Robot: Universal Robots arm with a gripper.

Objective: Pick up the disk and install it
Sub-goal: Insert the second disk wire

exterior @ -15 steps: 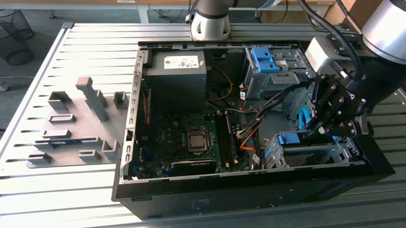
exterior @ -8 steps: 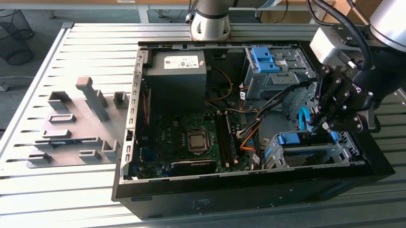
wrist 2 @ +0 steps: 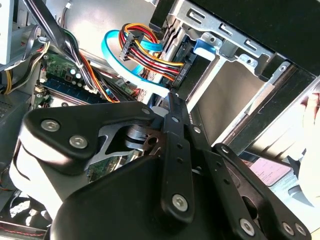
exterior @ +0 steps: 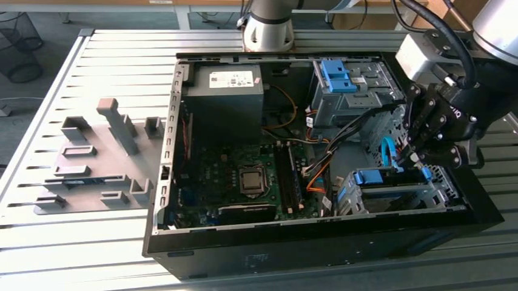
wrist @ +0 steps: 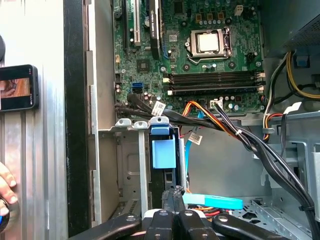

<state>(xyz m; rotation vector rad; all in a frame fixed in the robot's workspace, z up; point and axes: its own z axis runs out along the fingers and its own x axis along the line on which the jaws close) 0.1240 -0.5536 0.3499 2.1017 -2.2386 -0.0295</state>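
The disk (exterior: 380,177) sits in the lower drive cage (exterior: 437,197) at the case's front corner, on the exterior view's right; its bright blue carrier end shows through the cage's top. In the first wrist view the blue tab of the disk (wrist: 163,149) shows its broad face in the cage slot. My gripper (wrist: 173,192) hangs just off the disk's end, fingers pressed together with nothing visible between them. The gripper (exterior: 426,159) is right above that cage, and in the second wrist view its closed fingertips (wrist 2: 171,100) point toward the disk's blue tab (wrist 2: 205,46).
A blue flat cable (wrist: 212,201) and bundled power wires (wrist: 250,142) run close beside the gripper. A second cage with a blue bracket (exterior: 336,76) stands at the case's front. The motherboard (exterior: 242,176) lies inside; a grey fixture plate (exterior: 97,163) rests on the exterior view's left. A person's hand (wrist: 5,185) is beside the case.
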